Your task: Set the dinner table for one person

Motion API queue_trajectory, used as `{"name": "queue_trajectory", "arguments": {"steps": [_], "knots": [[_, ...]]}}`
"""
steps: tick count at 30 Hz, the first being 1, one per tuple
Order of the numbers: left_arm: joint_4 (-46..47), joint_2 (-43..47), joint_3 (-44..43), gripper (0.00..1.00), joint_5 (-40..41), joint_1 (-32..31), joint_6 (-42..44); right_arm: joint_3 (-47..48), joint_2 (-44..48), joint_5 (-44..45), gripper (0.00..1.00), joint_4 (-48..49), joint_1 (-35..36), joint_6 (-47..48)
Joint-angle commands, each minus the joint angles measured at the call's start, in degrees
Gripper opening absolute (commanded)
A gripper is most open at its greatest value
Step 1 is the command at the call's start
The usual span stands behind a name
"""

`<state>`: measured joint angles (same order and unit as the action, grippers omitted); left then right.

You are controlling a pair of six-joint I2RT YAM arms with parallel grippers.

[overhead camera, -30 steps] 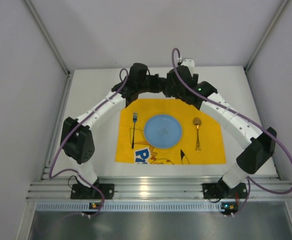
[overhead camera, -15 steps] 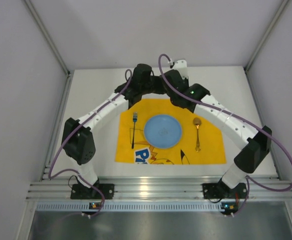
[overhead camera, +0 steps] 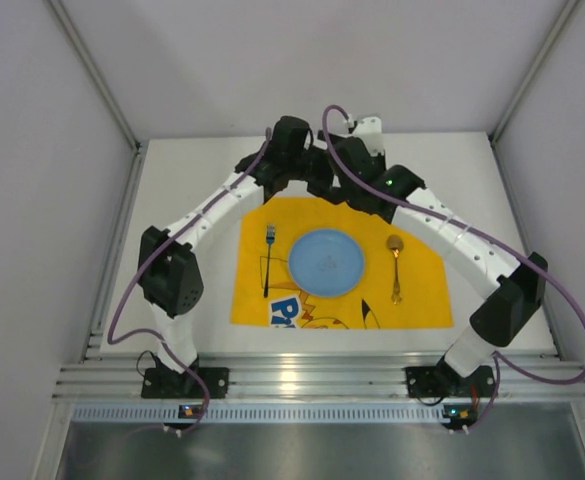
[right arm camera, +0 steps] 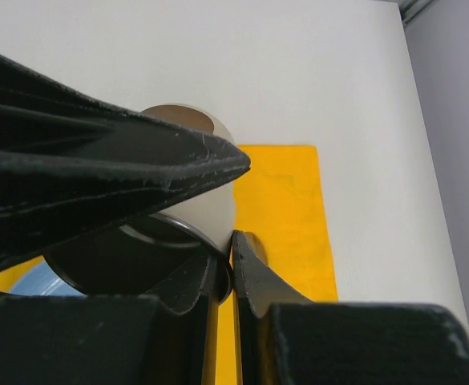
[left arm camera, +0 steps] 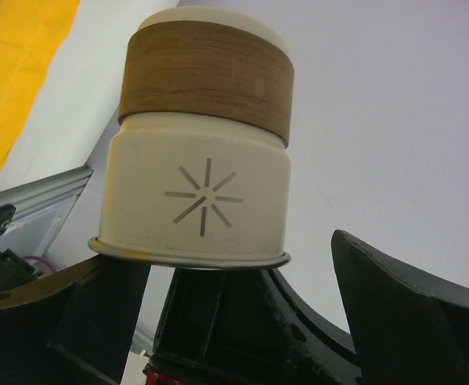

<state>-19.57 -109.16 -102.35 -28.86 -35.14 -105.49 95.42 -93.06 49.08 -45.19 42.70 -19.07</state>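
cup (left arm camera: 202, 160) pinched at rim by right claw (right arm camera: 226, 265) over dinner table (overhead camera: 452, 160); left claw (left arm camera: 222, 265) spread beside cup

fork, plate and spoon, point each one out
fork (overhead camera: 268, 262), top external view, mid handle
plate (overhead camera: 327, 262), top external view, centre of its bare face
spoon (overhead camera: 396, 272), top external view, mid handle

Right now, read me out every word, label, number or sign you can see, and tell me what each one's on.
"P": the start of the blue lettering at the near edge of the yellow placemat; the rest is too small and partly cut off to read.
No words, only a grey starburst sign of thin lines, on the white cup.
Nothing else carries readable text.
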Motion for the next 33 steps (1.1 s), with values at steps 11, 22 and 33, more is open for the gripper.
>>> {"name": "queue_trajectory", "arguments": {"steps": [11,22,33], "knots": [[-15.6,10.4,-2.8,0.98,-7.9,6.3,8.8,-1.6,3.0,-10.5,0.00,1.1,-13.2,-2.8],[-41.2,15.1,-4.8,0.98,-1.7,21.6,39.8,-5.2,-5.8,-48.8,0.00,1.1,-36.6,-6.9],[-54.4,22.7,4.0,0.98,32.5,21.6,65.2,-5.2,-13.6,-54.8,0.00,1.1,-38.4,-8.0]]}}
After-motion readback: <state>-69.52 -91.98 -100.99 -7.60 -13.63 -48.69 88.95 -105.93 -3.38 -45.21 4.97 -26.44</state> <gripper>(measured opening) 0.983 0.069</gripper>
